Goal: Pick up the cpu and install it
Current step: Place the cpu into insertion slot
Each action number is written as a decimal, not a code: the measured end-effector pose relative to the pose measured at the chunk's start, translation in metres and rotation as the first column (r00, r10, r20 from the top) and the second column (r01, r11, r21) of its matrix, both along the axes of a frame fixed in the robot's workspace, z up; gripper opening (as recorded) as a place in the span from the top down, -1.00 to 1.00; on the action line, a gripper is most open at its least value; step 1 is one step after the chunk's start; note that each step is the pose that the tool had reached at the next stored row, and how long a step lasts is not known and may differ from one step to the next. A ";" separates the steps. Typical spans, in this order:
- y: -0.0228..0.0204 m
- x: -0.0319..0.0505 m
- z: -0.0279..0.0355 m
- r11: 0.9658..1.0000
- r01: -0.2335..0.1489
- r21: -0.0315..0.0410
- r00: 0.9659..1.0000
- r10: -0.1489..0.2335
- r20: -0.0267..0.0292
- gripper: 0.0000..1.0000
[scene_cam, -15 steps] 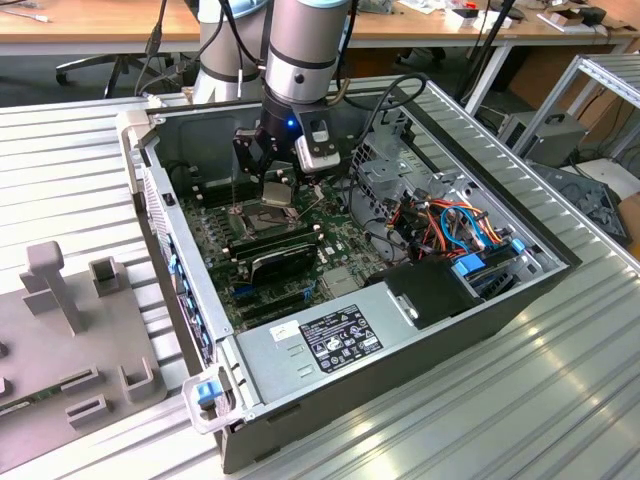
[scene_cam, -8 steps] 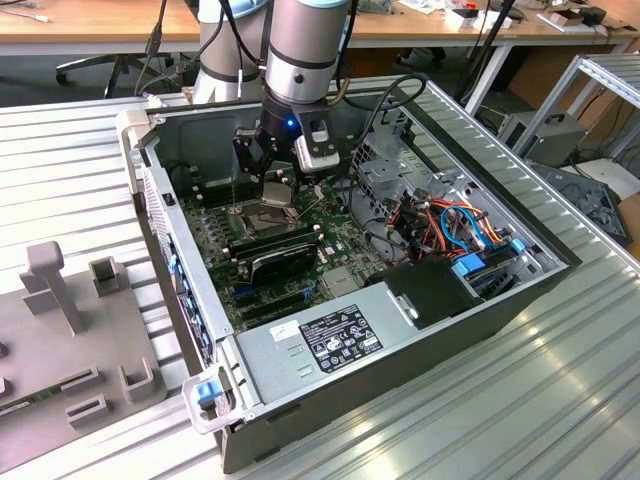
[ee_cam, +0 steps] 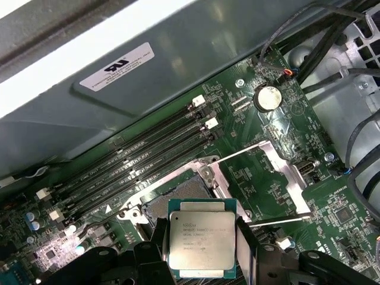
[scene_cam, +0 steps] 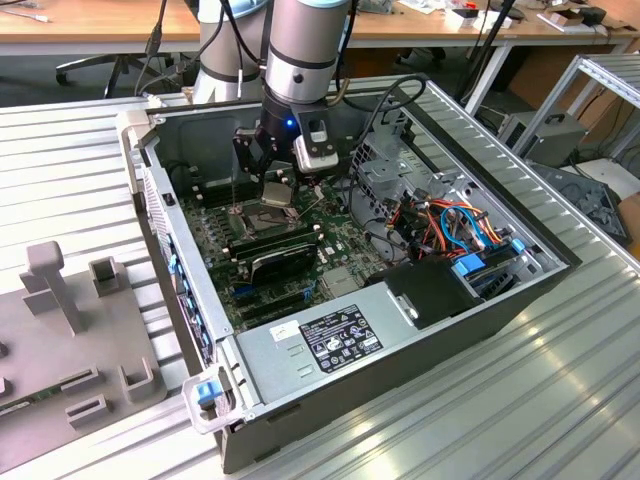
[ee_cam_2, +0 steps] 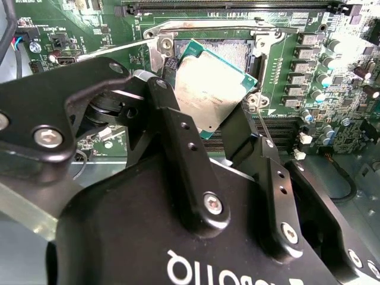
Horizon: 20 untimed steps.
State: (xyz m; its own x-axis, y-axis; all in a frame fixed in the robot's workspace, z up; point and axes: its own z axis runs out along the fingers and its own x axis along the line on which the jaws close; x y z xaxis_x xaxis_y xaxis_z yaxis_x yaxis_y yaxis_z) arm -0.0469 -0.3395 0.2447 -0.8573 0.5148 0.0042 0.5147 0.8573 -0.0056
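The gripper (ee_cam: 203,246) is clamped on the cpu (ee_cam: 199,237), a finger against each of two opposite edges, hiding them. The cpu hangs just over the open socket (ee_cam: 155,209). The print on its lid can only partly be made out. Beyond lie memory slots (ee_cam: 136,160) and a white printed label (ee_cam: 117,66) on the case wall (ee_cam: 202,47).

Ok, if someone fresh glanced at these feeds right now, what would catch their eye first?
The gripper holds the cpu by two opposite edges, silver top showing, over the open socket on the green motherboard. In the exterior view the arm reaches down into an open computer case lying on a ribbed metal table, with coloured cables towards the exterior view's right.
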 end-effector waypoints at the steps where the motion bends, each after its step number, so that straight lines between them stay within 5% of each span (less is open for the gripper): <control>1: 0.0000 0.0000 0.0000 1.000 0.005 0.000 1.000 -0.005 0.000 -0.09; 20: 0.0000 0.0000 0.0000 0.998 0.056 -0.001 0.998 -0.056 0.000 -0.09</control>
State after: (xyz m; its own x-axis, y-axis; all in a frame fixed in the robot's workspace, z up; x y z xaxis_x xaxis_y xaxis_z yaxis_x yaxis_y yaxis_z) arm -0.0469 -0.3395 0.2446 -0.8269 0.5623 0.0036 0.5623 0.8269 -0.0064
